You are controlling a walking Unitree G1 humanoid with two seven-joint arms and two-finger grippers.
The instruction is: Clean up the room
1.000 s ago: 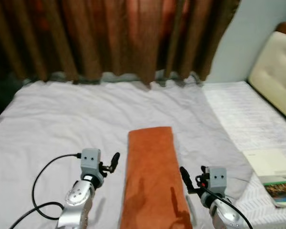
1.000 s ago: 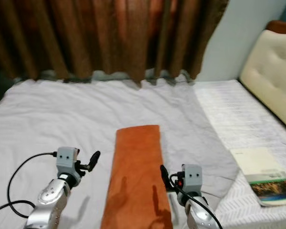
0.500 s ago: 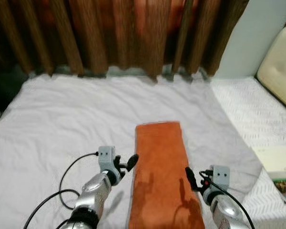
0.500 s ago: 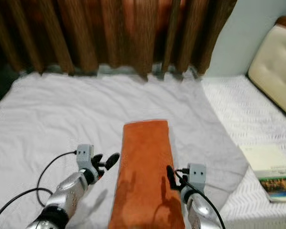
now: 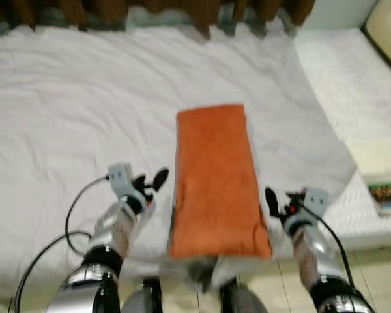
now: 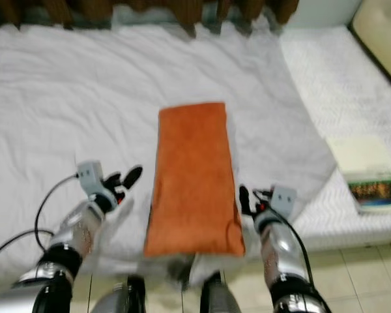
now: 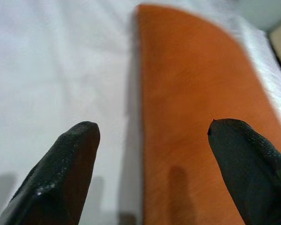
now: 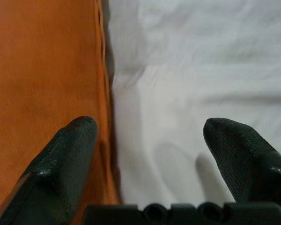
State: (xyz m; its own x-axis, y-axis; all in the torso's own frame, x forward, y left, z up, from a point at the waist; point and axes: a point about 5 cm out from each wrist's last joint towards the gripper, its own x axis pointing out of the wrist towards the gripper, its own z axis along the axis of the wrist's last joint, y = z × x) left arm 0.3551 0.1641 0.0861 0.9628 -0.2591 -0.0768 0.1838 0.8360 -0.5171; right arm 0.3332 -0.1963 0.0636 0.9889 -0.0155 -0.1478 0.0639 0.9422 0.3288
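— Left eye view first: what is seen on the bed?

— A folded orange towel (image 5: pixel 215 179) is laid lengthwise on the white bedsheet (image 5: pixel 78 111), its near end close to the bed's front edge. Brown curtains (image 5: pixel 202 8) are glimpsed along the far side, and a book (image 5: pixel 381 173) is seen on the quilted mattress (image 5: pixel 342 72) to the robot's right. Beige floor tiles (image 5: pixel 378 274) are visible below the bed's edge.

— Where is the left gripper placed?

— The left gripper (image 5: pixel 151 182) is held just beside the towel's left long edge, above the sheet. In the left wrist view its fingers (image 7: pixel 61 178) are spread wide, with the towel's edge lying between them; nothing is pinched. The sheet is not touched.

— And the right gripper?

— The right gripper (image 5: pixel 279 203) is held just beside the towel's right long edge, near the front corner. In the right wrist view its fingers (image 8: pixel 61 164) are likewise spread apart, one over the orange cloth, the other over the wrinkled sheet, and nothing is gripped.

— Is the towel lifted anywhere?

— It is seen lying flat, with a thin shadow along its edges.
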